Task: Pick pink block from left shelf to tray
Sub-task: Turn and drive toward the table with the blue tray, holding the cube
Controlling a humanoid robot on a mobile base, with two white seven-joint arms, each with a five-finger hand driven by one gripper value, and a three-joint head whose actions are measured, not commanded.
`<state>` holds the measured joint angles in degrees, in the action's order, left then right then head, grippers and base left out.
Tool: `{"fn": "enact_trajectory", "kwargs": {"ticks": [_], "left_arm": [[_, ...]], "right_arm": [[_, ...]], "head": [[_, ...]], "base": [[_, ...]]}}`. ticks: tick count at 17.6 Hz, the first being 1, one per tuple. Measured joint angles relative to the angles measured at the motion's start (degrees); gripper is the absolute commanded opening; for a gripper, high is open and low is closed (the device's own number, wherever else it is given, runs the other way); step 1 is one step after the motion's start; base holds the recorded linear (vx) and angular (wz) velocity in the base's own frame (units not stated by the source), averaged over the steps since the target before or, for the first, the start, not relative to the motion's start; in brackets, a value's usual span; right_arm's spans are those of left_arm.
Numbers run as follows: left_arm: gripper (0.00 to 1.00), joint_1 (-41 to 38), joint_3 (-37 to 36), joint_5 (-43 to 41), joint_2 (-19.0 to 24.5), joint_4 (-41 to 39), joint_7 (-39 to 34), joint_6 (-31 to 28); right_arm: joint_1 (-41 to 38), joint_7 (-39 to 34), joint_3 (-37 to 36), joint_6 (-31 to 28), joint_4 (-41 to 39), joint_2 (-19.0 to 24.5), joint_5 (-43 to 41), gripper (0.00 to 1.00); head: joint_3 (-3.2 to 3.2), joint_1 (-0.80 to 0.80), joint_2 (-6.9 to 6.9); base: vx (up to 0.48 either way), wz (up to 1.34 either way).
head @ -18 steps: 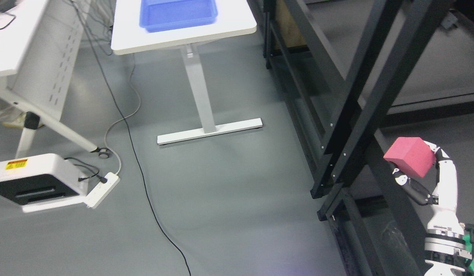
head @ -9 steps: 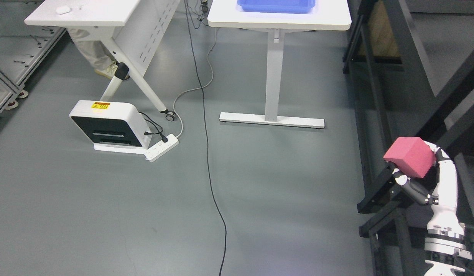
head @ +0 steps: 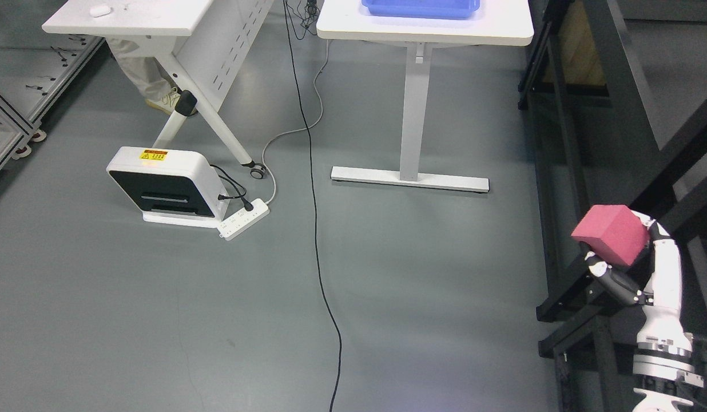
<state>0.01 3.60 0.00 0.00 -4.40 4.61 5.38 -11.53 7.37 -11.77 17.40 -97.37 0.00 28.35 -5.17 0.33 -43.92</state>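
A pink block (head: 611,233) is held up at the right side of the head view, above the floor, with my right hand (head: 628,260) shut on it: white fingers wrap its right side and a dark thumb presses from below. The blue tray (head: 421,8) sits on a white table (head: 502,31) at the top centre, only its near edge showing. My left arm does not show.
A black shelf frame (head: 565,171) runs along the right edge, close to my hand. On the floor lie a black cable (head: 316,229), a white power strip (head: 243,218) and a white and black box (head: 159,184). A second white table (head: 142,20) and a person's legs (head: 142,80) are at top left.
The whole picture has swung, so the camera turned: the tray table now stands near top centre and the shelf frame at the right edge. The hand with the block stays at the same spot in view.
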Motion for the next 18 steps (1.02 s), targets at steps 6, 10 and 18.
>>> {"fn": "enact_trajectory", "kwargs": {"ticks": [6, 10, 18], "left_arm": [[1.0, -0.02, 0.0, 0.0, 0.0, 0.0, 0.0, 0.34], [1.0, -0.02, 0.0, 0.0, 0.0, 0.01, 0.0, 0.39], [1.0, -0.02, 0.0, 0.0, 0.0, 0.0, 0.0, 0.4]], "right_arm": [[0.0, -0.07, 0.05, 0.0, 0.0, 0.0, -0.03, 0.04], [0.0, -0.13, 0.09, 0.0, -0.01, 0.0, -0.04, 0.04], [-0.04, -0.14, 0.15, 0.0, -0.01, 0.0, -0.05, 0.04]], "head": [[0.0, 0.0, 0.0], [0.0, 0.0, 0.0], [0.0, 0.0, 0.0]], "base": [[0.063, 0.2], [0.146, 0.37], [0.267, 0.14]]}}
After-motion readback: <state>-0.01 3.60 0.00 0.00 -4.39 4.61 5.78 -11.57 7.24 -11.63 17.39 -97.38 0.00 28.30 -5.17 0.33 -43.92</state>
